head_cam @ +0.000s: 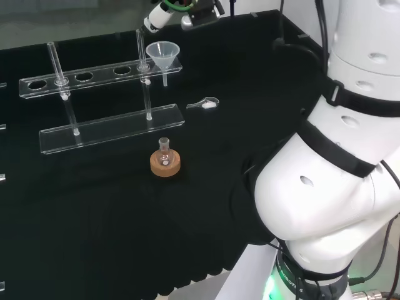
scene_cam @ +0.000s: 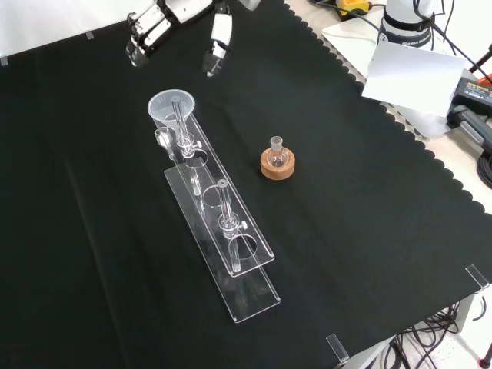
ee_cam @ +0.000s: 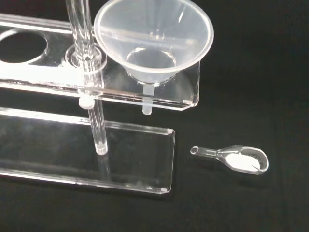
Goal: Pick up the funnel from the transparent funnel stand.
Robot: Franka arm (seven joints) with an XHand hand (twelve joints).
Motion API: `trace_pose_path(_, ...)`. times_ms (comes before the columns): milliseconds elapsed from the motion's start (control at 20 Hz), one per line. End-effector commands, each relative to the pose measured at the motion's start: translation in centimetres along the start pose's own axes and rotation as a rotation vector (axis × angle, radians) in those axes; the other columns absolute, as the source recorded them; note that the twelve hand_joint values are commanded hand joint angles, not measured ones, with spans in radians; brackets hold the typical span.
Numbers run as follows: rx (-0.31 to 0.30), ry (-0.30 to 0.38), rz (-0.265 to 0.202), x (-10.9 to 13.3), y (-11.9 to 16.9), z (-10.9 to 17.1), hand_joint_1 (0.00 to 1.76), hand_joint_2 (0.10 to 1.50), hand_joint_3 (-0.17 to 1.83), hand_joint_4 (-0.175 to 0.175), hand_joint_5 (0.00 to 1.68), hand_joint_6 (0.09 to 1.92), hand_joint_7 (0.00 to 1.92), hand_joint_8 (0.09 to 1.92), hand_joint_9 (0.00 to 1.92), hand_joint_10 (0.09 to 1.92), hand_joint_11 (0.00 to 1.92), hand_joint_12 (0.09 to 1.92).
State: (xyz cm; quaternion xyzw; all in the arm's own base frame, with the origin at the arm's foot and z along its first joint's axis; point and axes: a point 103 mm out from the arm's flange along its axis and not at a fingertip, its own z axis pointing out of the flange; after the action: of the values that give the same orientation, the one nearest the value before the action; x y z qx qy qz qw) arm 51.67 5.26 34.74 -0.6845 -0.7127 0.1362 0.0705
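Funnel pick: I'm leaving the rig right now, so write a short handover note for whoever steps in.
Hand: open, fingers relaxed, holding nothing, hovering beyond the funnel end of the stand in the front view.
Funnel: seated in the end hole of the transparent funnel stand, stem hanging through the top plate; not touched.
Nearby: a small glass scoop with white powder lies on the cloth beside that end of the stand; a small flask sits on a cork ring, apart from the stand.
Done: nothing beyond the approach.
Left: lower the hand, grasp the funnel, lift it clear.
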Motion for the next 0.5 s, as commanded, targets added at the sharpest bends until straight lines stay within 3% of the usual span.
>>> trace_pose_path(50,0.118,-0.081,0.012,1.2,1.7,1.3,0.53,0.80,0.20,-0.006,0.14,0.09,0.00,0.35,0.07,0.74,0.00,1.45)
trace_pose_path(500,0.184,-0.092,0.026,1.0,3.2,2.9,0.58,0.79,0.19,-0.005,0.11,0.09,0.00,0.16,0.00,0.75,0.00,1.48)
